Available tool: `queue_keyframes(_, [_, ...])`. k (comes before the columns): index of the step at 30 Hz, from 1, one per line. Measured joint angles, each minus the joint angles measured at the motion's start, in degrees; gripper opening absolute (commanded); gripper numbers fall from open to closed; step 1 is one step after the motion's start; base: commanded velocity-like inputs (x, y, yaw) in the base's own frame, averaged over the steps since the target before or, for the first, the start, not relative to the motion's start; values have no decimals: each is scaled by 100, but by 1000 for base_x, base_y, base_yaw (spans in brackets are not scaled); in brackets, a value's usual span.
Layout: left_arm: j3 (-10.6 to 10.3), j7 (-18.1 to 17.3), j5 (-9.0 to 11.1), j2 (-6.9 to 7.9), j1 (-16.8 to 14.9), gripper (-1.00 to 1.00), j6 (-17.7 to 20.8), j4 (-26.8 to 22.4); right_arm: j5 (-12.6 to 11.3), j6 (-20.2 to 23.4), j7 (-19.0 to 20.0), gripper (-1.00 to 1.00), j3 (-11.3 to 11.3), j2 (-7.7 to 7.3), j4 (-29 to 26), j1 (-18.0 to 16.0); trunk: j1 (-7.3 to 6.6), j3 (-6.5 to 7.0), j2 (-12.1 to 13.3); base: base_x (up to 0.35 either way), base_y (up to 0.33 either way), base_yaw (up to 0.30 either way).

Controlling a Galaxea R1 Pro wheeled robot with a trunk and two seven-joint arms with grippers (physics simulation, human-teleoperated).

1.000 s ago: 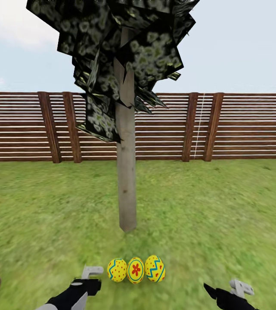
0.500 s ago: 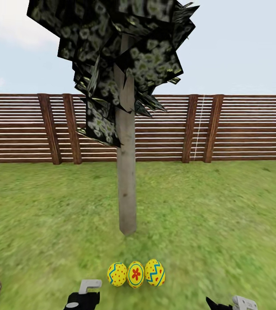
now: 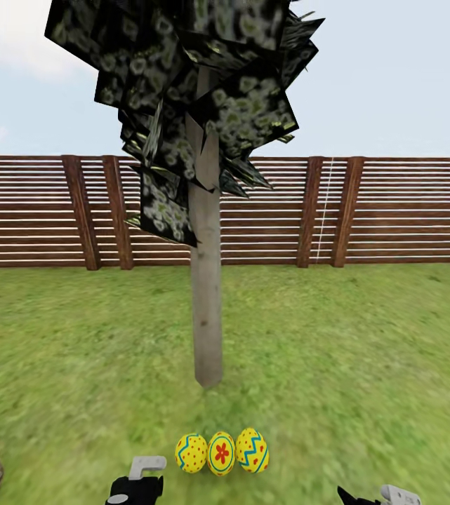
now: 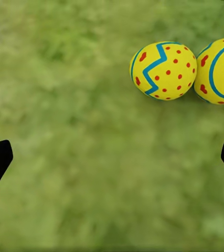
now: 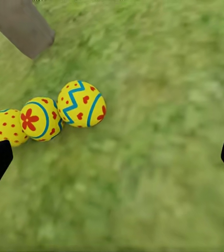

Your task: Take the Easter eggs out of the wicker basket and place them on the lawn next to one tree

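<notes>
Low in the head view's centre, three Easter eggs (image 3: 222, 452) stand upright, touching in a left-right row below the tree (image 3: 206, 308). Left gripper (image 4: 112, 157) and right gripper (image 5: 112, 157) gape empty.

Slatted brown fence (image 3: 393, 210) (pale sky (image 3: 393, 70))

The black left gripper with a pale grey finger (image 3: 139, 478) is seen at seven o'clock in the head view, jaws spread wide. The black right gripper with a pale grey finger (image 3: 379, 497) is seen at five o'clock, jaws likewise spread, nothing held.
</notes>
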Motion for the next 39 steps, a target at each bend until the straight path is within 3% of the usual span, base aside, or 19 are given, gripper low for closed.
queue_keyframes(16, [-7,0,1,0,1,100,-5,0,5,-9,-1,100,5,4,23,0,-352,287,642,0,0,0])
queue_keyframes(36, [-19,0,0,-3,11,100,-5,18,11,-17,-43,100,14,-6,443,0,-791,646,1444,0,0,0])
queue_keyframes(39, [-19,0,1,-1,33,100,-5,30,12,-19,-45,100,23,-9,509,0,-792,647,1445,0,0,0])
